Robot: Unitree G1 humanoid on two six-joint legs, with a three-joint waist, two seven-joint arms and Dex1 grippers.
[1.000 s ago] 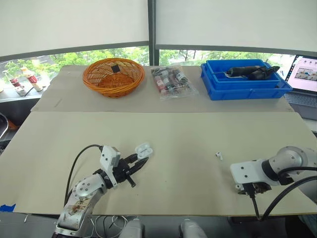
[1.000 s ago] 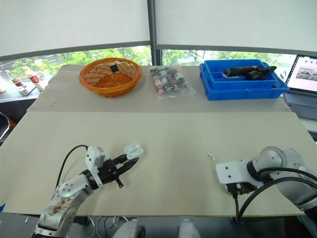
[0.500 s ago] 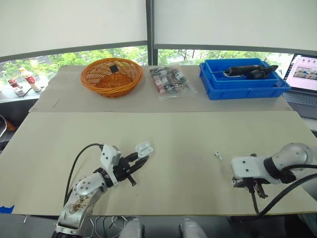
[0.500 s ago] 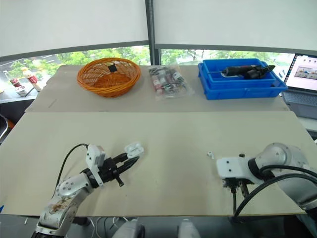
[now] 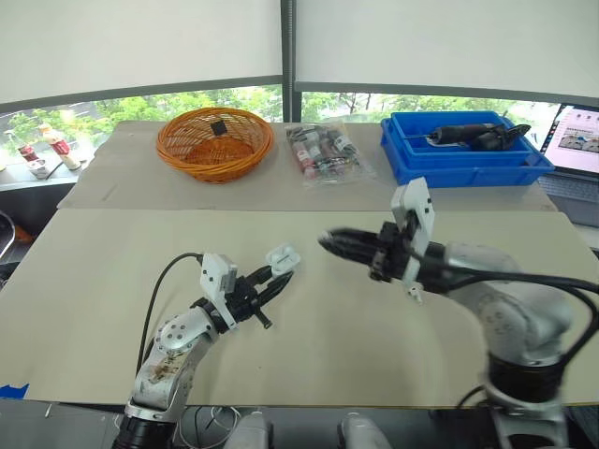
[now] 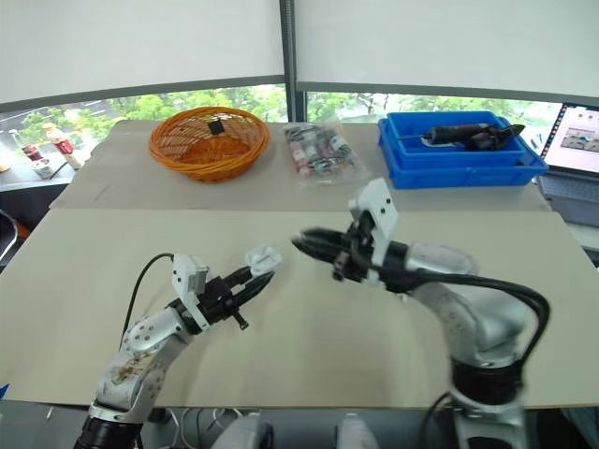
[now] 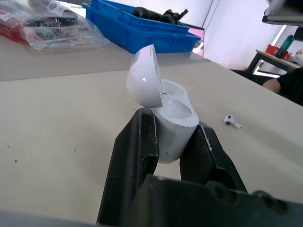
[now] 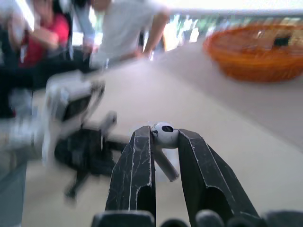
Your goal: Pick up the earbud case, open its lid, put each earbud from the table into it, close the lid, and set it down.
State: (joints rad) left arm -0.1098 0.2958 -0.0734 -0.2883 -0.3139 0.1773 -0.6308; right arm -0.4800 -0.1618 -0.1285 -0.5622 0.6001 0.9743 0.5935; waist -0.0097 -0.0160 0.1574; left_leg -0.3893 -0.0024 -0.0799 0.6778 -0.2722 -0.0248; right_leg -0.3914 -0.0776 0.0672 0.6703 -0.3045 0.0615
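Beyond your beige table [image 5: 112, 271] stand windows [image 5: 122, 110]; basket [image 5: 214, 143] and blue bin [image 5: 463, 161] sit far back; left tool [image 5: 273, 283] pinches the open earbud case [image 5: 282, 257]; right tool [image 5: 328, 241] pinches an earbud [image 8: 164, 134].

Since earlier: right gripper [image 5: 326, 242] lifted from near edge of table [image 5: 328, 374], swung left toward earbud case [image 5: 282, 257], earbud [image 8: 164, 135] in jaws.

Left hand [image 5: 279, 275] holds the earbud case [image 5: 283, 256]; right hand [image 5: 327, 242], gripping 1 earbud [image 8: 164, 134], hangs just right of it.
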